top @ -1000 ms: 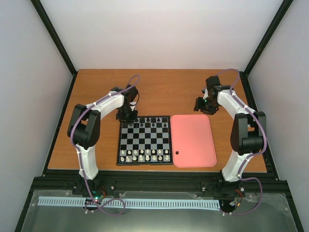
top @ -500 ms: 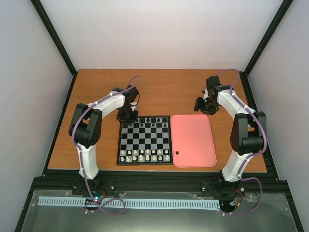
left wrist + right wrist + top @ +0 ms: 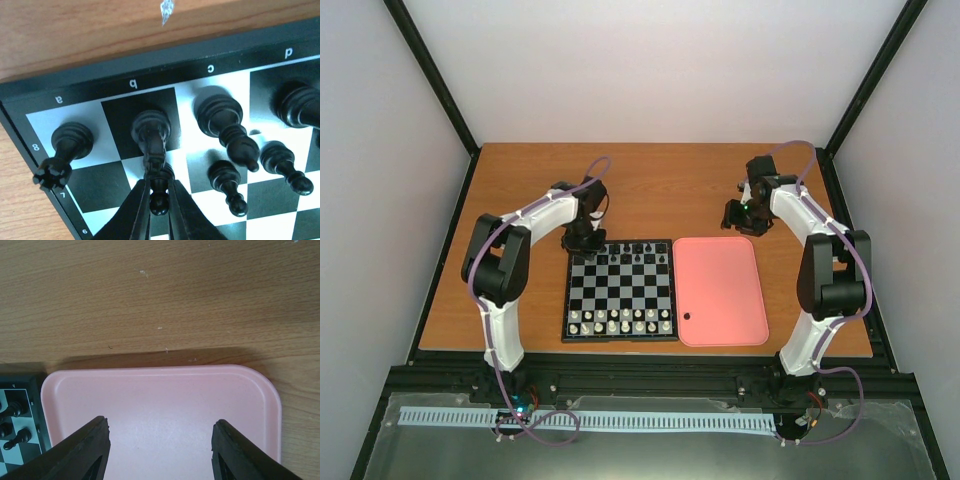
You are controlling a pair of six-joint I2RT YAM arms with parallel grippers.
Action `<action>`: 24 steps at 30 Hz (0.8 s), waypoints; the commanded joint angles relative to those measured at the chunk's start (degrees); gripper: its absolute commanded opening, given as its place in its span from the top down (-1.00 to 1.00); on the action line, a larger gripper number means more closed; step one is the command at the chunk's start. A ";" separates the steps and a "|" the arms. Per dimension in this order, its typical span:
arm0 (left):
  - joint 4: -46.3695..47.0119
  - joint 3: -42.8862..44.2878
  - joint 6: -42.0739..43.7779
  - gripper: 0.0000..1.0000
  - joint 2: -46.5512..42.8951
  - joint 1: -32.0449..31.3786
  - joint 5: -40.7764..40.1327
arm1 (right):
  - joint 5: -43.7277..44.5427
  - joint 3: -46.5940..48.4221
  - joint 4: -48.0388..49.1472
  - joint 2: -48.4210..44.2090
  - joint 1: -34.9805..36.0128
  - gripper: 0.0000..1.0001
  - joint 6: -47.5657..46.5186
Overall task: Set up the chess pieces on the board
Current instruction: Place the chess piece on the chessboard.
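The board lies mid-table, with black chess pieces on its far rows. My left gripper hangs over the far left corner. In the left wrist view this gripper is shut on a black pawn, its fingers pressed against both sides of it, just in front of the knight. A rook, a bishop and two more pawns stand nearby. My right gripper is open and empty above the tray.
The pink tray lies right of the board, touching its edge, and shows bare in the right wrist view. White pieces fill the board's near rows. The right gripper hovers at the tray's far edge.
My left gripper has shifted slightly at the board's far left corner. The right arm has not moved.
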 commanded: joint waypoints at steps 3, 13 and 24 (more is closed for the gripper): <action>-0.46 -2.02 -0.23 0.77 -2.74 0.46 1.29 | -0.43 1.49 -0.44 0.72 -0.57 -0.12 -0.06; 0.16 -2.25 0.08 0.66 -3.10 0.46 1.89 | -0.34 0.99 -0.18 0.40 -0.49 -0.12 0.61; -1.32 1.58 0.60 0.45 -4.49 0.46 0.91 | -0.62 1.41 -0.26 0.19 -0.39 -0.12 1.05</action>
